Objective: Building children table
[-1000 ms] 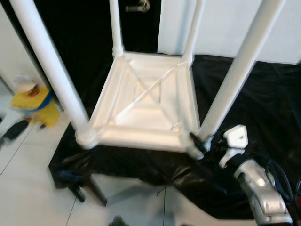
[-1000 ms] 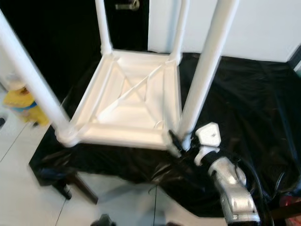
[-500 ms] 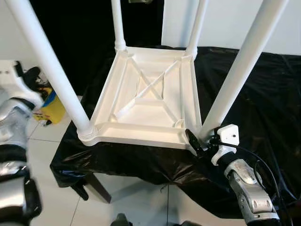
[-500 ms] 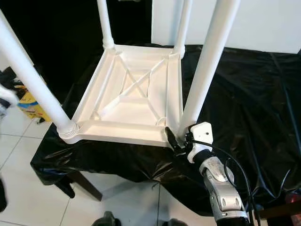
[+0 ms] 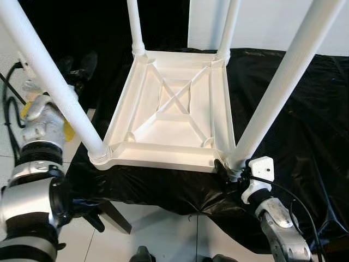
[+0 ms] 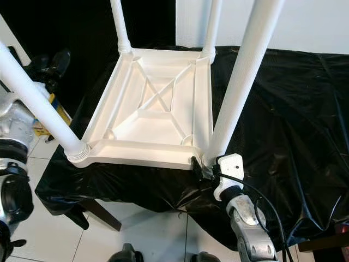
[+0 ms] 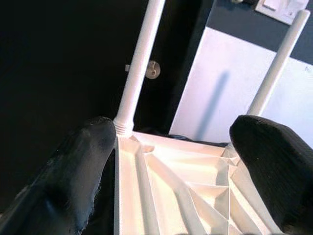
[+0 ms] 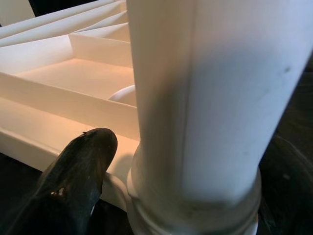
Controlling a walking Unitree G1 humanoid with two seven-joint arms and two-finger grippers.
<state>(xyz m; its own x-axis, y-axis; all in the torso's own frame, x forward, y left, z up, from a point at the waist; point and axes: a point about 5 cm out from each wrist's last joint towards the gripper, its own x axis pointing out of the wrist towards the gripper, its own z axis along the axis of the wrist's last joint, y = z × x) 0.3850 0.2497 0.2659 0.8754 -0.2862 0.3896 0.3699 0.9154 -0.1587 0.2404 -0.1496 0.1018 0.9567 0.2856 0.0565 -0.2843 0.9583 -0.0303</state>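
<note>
White plastic children's table [image 5: 174, 112] is seen upside down on a black sheet [image 5: 305, 125], four legs pointing up. The near right leg [image 5: 278, 93] is straddled at its base by the right gripper [image 8: 186, 186], one finger on either side of it; whether the leg is squeezed cannot be told. Compared with half a second ago, the left arm has been raised beside the near left leg [image 5: 52, 82], and the left gripper [image 7: 178, 161] is held with fingers wide apart, facing the far legs.
</note>
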